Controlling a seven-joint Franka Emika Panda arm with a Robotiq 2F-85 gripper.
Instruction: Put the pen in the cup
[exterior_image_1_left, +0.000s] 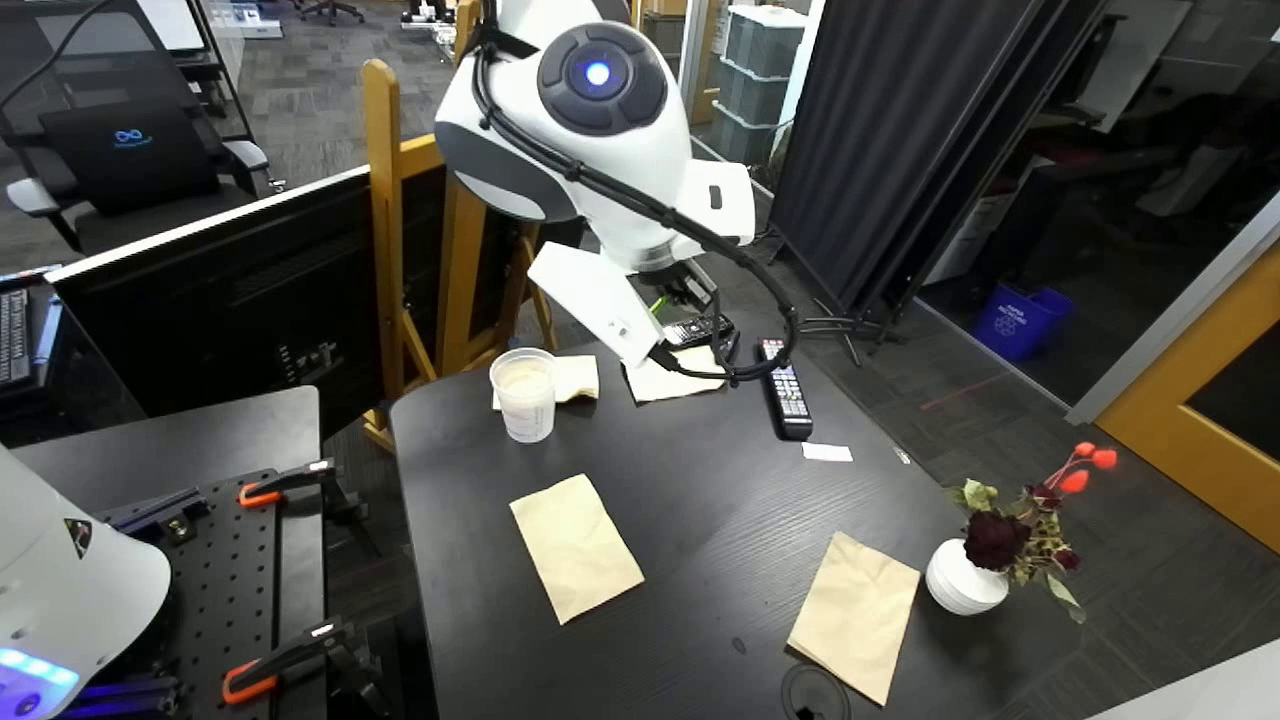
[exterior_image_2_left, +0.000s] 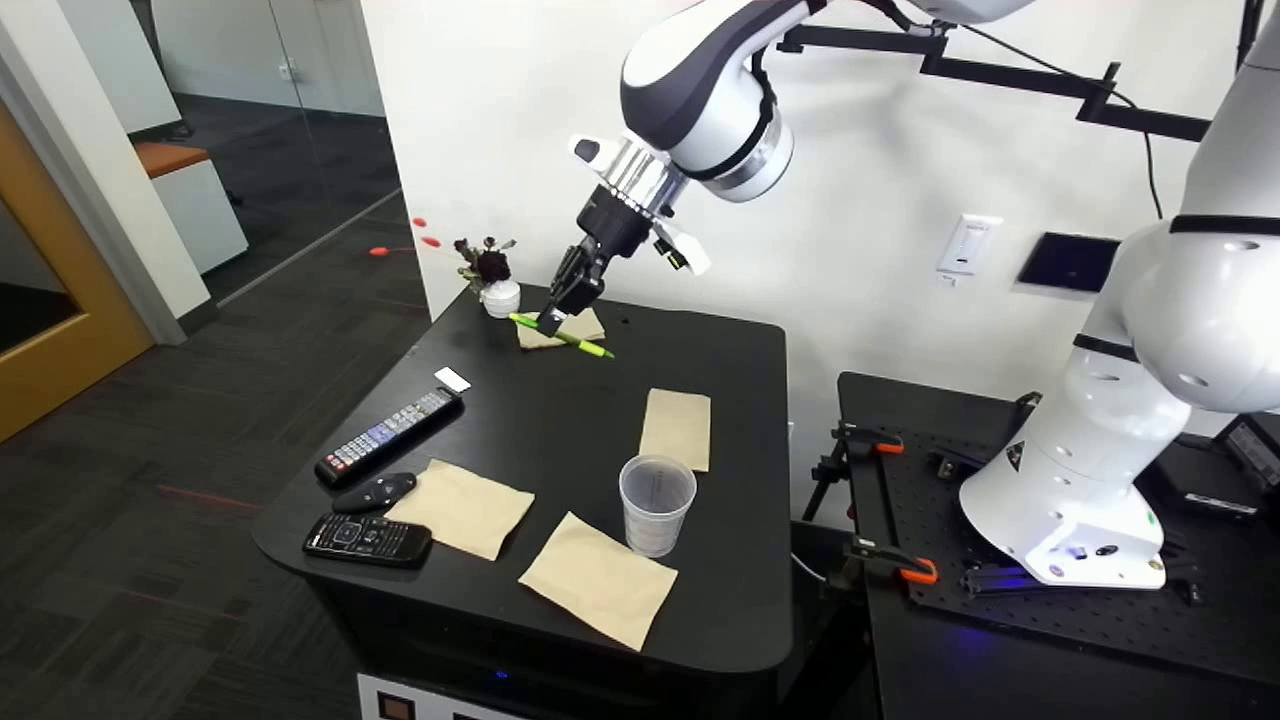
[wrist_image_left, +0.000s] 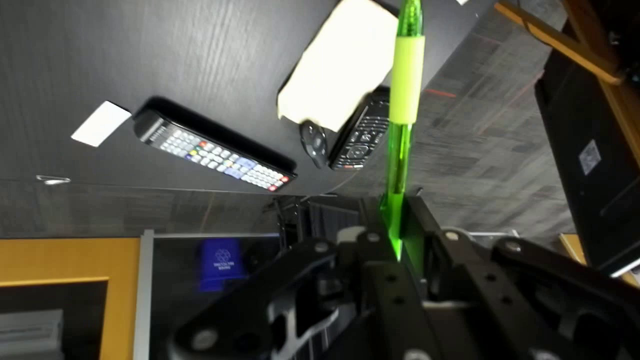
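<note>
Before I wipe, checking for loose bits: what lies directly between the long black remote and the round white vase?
A small white card, nearer the remote than the vase; both exterior views show it.

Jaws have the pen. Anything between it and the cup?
Nothing visible: no object rises between the pen, gripped in the jaws, and the cup. The paper sheets near the cup lie flat on the table.

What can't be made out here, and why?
Pen: far end cut off by the wrist view's top edge.
Pen again: in an exterior view, a white panel seems to hide most of it.
Cup: faint markings too small to read in both exterior views.
Gripper: near parts blurred in the wrist view, probably too close to focus.
Round dark thing: cut off by the bottom edge of an exterior view.
</note>
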